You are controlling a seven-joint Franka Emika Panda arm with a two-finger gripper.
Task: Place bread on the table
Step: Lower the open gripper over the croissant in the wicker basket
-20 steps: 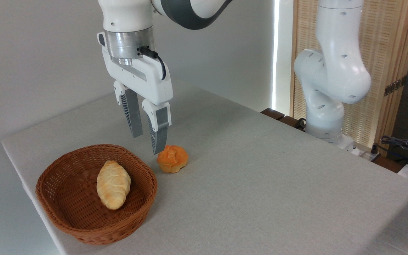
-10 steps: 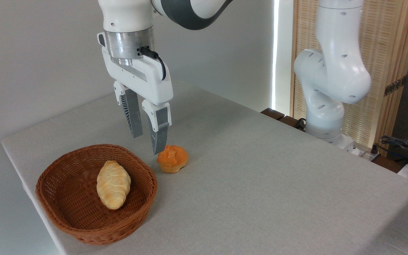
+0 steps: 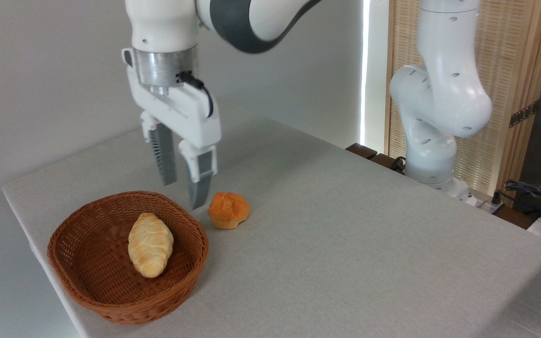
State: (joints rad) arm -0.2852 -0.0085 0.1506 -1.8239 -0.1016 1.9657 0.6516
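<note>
The one pale golden ridged loaf of bread (image 3: 150, 244) lies in the single brown woven wicker basket (image 3: 87, 286) on the grey-beige fabric surface (image 3: 345, 244), and the jaws (image 3: 183, 196) above, fully open and empty, could catch the rim or grab the one round orange bun (image 3: 228, 210) instead.

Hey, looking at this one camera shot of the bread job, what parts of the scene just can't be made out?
- Near inner side of the basket: hidden behind its own front wall.
- Underside of the bread: it rests on the basket floor.
- Upper arm above the hand: cut off by the top edge.
- Right end of the table: runs past the frame edge.
- Cluttered items at far right: too small and cropped to identify.
</note>
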